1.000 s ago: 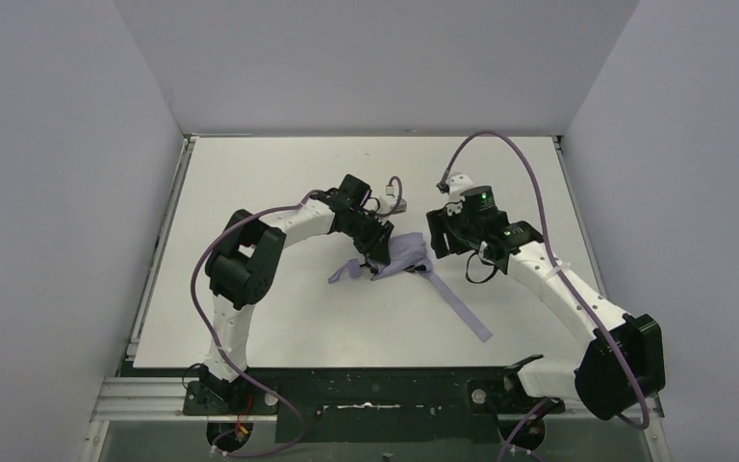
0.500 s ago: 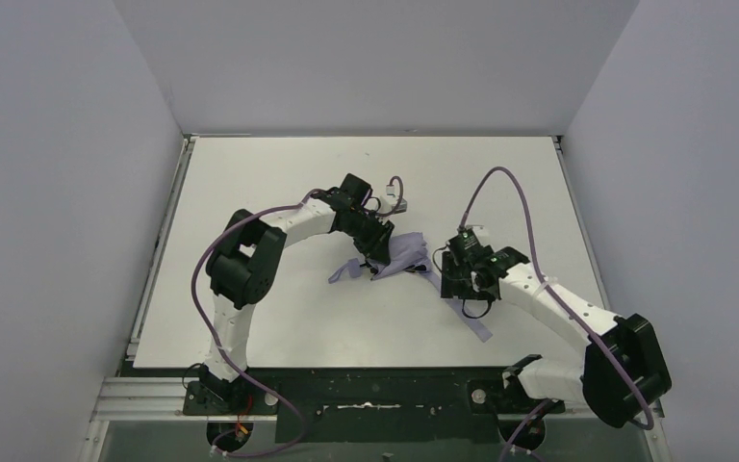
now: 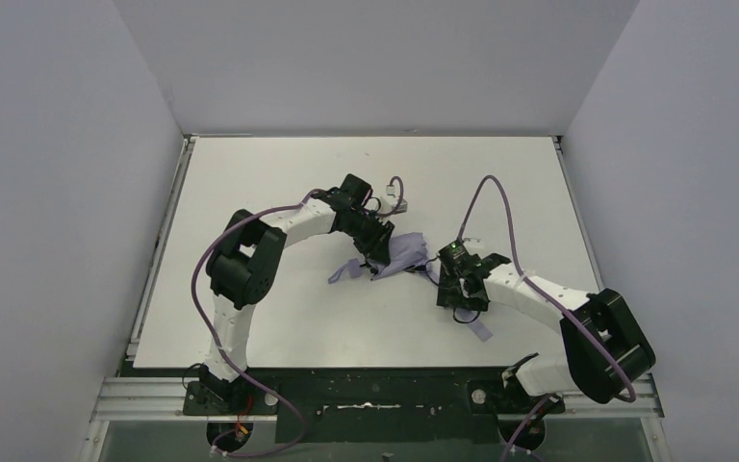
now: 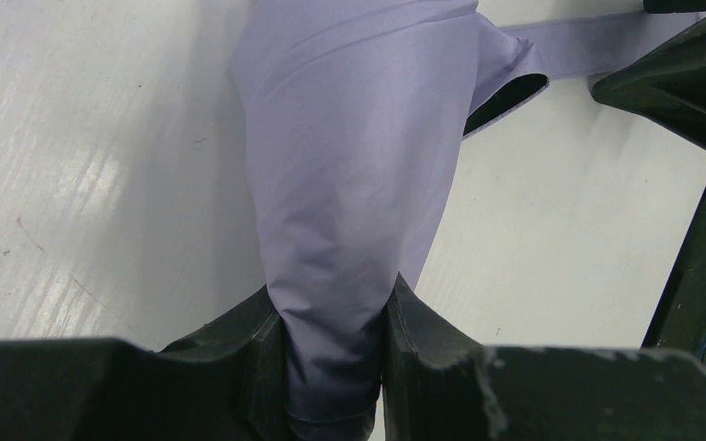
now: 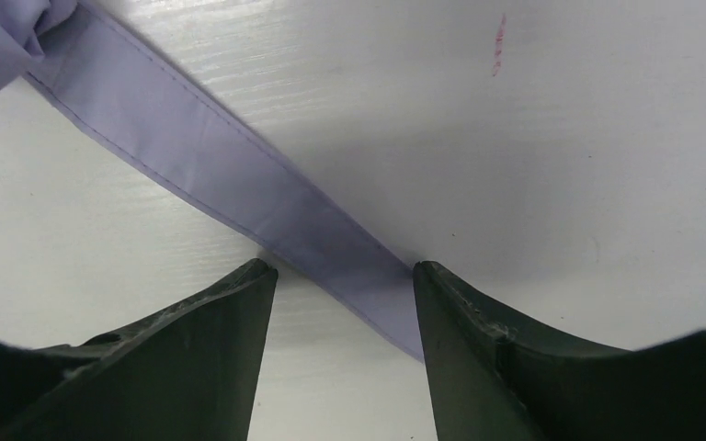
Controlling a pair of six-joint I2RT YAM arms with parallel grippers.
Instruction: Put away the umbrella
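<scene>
While left fingers (image 4: 239,354) pinch umbrella (image 4: 358,184) | strap (image 5: 230,179) lies between spread right fingers (image 5: 207,317)

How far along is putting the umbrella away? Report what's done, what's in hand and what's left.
Done: the umbrella looks collapsed into a loose lavender bundle on the table. In hand: the left tool is shut on that bundle; the right tool is open, straddling the strap, which lies flat and loose. Left: probably grip the strap, wrap it round the bundle and fasten it.
</scene>
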